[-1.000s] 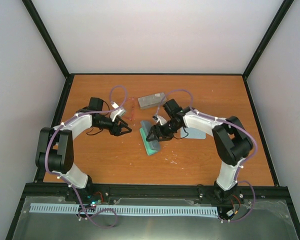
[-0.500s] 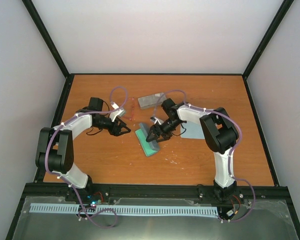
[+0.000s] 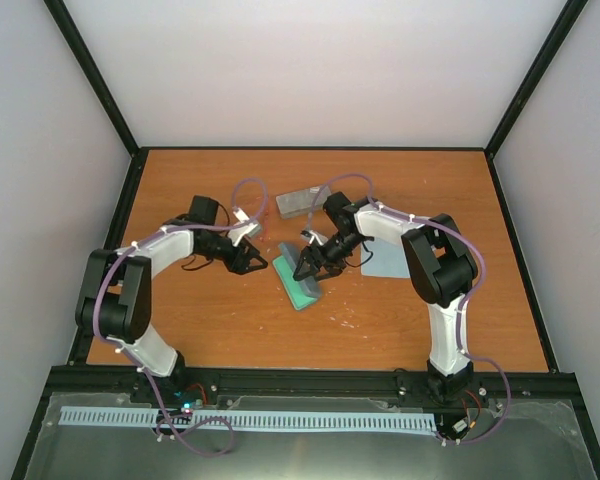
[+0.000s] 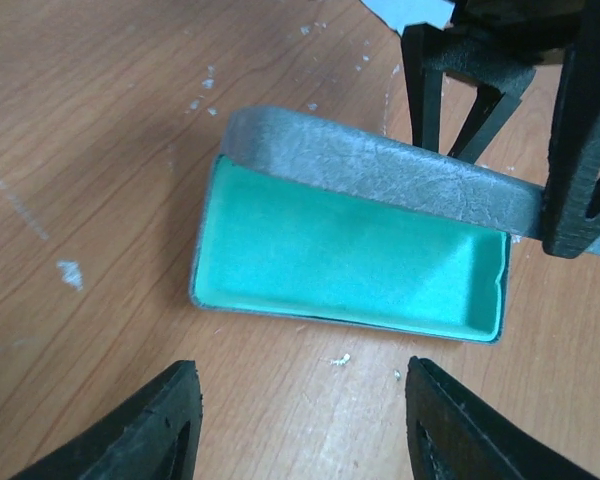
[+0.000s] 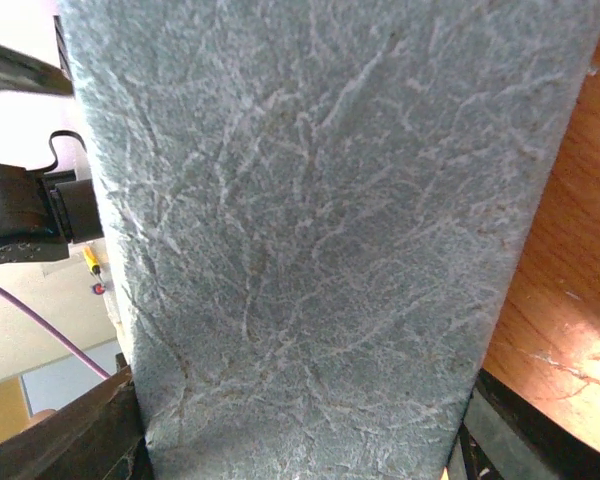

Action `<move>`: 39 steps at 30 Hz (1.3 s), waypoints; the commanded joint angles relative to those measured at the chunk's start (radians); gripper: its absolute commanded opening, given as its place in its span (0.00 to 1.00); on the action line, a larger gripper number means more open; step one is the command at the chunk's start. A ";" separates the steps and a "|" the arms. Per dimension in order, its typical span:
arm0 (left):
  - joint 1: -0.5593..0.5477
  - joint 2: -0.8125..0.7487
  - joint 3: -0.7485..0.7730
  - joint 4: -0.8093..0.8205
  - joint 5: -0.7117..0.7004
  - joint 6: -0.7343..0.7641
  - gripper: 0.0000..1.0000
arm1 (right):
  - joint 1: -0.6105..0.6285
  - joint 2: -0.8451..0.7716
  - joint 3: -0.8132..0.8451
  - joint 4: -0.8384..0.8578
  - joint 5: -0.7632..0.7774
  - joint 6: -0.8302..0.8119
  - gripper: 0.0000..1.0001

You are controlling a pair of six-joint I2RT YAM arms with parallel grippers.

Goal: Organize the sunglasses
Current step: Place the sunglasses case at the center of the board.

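Observation:
An open case point(image 3: 298, 284) with a teal lining point(image 4: 350, 260) lies mid-table. Its grey lid point(image 4: 380, 172) stands raised and fills the right wrist view point(image 5: 310, 230). My right gripper point(image 3: 306, 268) straddles the lid's end, a finger on either side touching it point(image 4: 580, 130). My left gripper point(image 3: 253, 262) is open and empty just left of the case, its fingers point(image 4: 165, 425) spread before the case's near edge. I cannot make out the thin red-pink sunglasses in any view.
A closed grey case point(image 3: 302, 201) lies behind the open one. A pale blue cloth point(image 3: 390, 264) lies to the right, under the right forearm. Purple cables loop over both arms. White specks dot the wooden table point(image 4: 100, 150).
The left arm has moved slightly right, bringing its gripper closer to the open case. The right gripper has shifted slightly left with the lid.

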 commanded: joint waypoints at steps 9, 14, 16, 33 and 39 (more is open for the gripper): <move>-0.130 0.175 0.100 0.128 -0.210 -0.071 0.49 | -0.011 -0.009 -0.009 -0.082 0.017 -0.050 0.53; -0.136 0.221 0.126 0.153 -0.242 -0.073 0.48 | -0.011 -0.008 -0.011 -0.095 0.011 -0.063 0.52; -0.136 0.233 0.134 0.157 -0.235 -0.075 0.48 | -0.010 -0.006 -0.014 -0.099 0.011 -0.069 0.52; -0.177 0.329 0.193 0.151 -0.196 -0.098 0.24 | -0.010 0.013 -0.007 -0.099 -0.010 -0.080 0.52; -0.182 0.333 0.181 0.144 -0.195 -0.094 0.01 | -0.010 0.018 -0.005 -0.090 -0.004 -0.072 0.54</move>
